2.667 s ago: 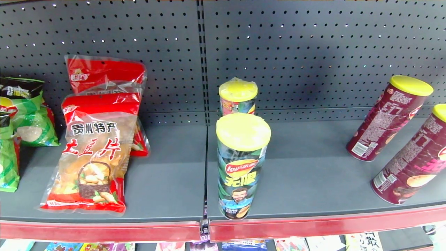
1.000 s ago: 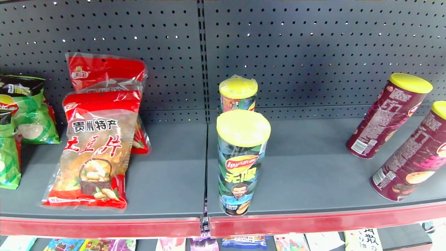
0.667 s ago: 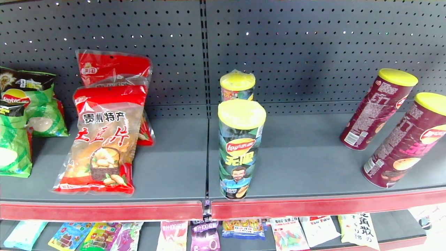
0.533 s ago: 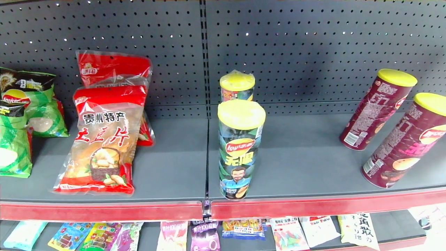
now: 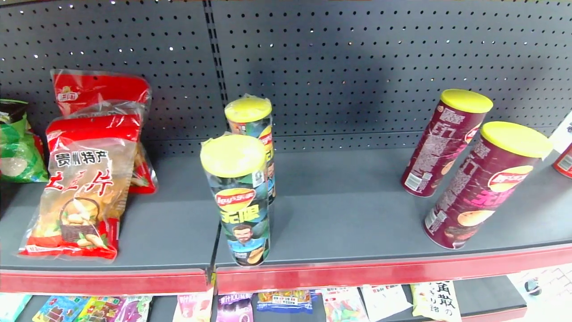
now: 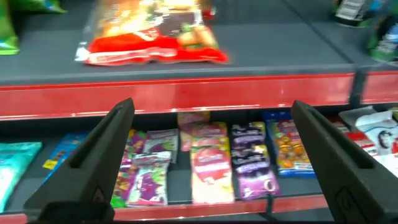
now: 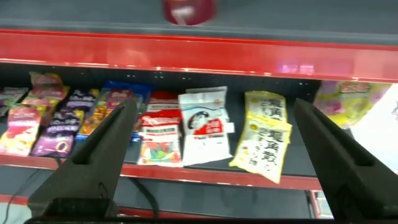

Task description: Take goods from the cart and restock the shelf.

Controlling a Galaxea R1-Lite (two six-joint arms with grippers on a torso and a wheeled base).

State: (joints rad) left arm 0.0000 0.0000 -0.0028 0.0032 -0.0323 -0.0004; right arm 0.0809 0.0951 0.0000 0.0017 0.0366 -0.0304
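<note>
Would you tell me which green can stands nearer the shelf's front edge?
The front green can, at the red lip; the other green can stands behind it.

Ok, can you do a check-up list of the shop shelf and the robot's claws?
surface: grey shelf, red front edge, bare between the cans.
job's things: two green cans, one behind the other; two maroon cans on the right; red bags and green bags on the left.
clutter: nothing seen.
grippers: left claw open, empty; right claw open, empty.
cables: thin dark cable by the right claw.
surroundings: pegboard back wall; sweet packets on the shelf below.
</note>
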